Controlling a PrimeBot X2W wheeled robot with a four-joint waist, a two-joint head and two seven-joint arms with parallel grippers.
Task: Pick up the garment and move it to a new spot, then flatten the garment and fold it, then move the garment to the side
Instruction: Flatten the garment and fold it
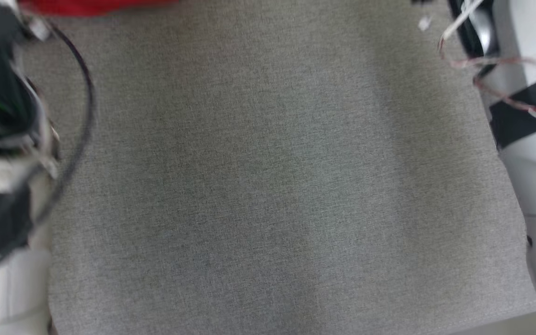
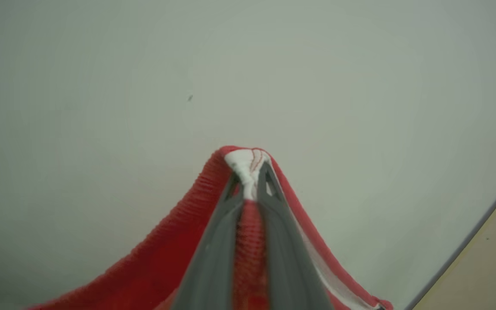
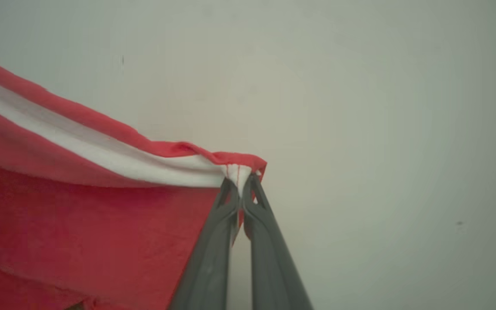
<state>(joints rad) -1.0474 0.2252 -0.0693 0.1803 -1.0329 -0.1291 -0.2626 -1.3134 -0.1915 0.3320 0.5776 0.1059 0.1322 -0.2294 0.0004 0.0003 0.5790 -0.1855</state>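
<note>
We've got the soft red fabric garment with a white band pinched at two points, hanging.
Our left pincer is clamped shut on a bunched ribbed edge; our right pincer nips a hem corner, red showing at the grey woven counter's far edge. We judge it light and limp, so corner grips spread wide suit it.

No text, label, brand, number or sign can be read in any view. The white band on the red garment bears only lines of red stitching, with no letters, and the grey surface is plain woven cloth, blurred in the head view.
</note>
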